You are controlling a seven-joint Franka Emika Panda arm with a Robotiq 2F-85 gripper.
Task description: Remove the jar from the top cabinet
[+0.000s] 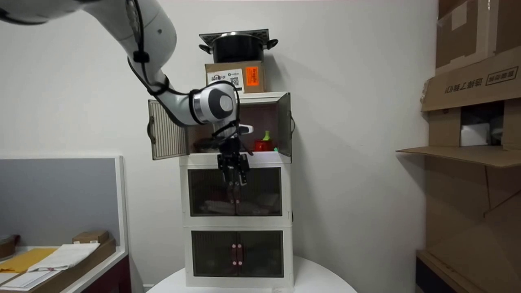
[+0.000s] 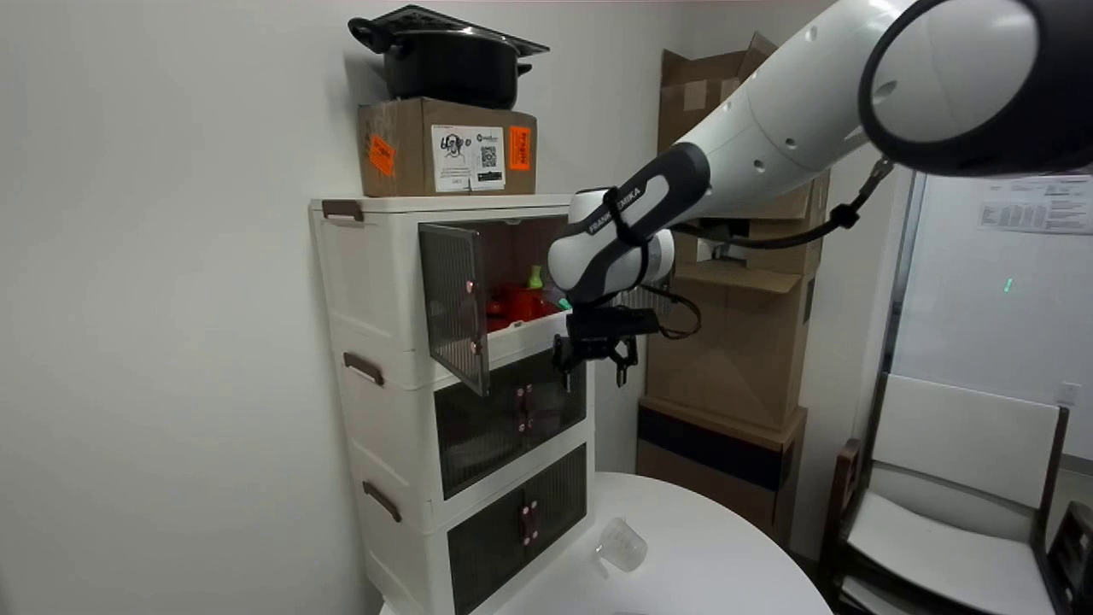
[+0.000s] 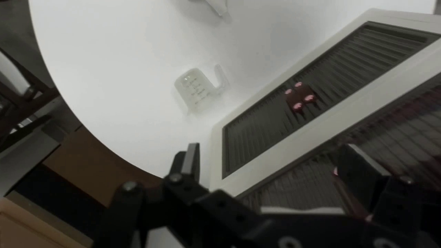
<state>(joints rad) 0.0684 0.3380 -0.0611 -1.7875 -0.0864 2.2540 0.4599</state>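
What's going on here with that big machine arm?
A robot arm is meant to take a jar out of the top cabinet, whose doors stand open. It isn't holding anything: its fingers are apart, in front of the middle compartment. A red object sits inside the top cabinet, but I can't tell whether that's the jar.

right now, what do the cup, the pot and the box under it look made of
The cup looks like plastic, smooth and translucent, with highlights. The pot: probably metal, black, its rim catching light. The box: cardboard, going by its matte brown faces.
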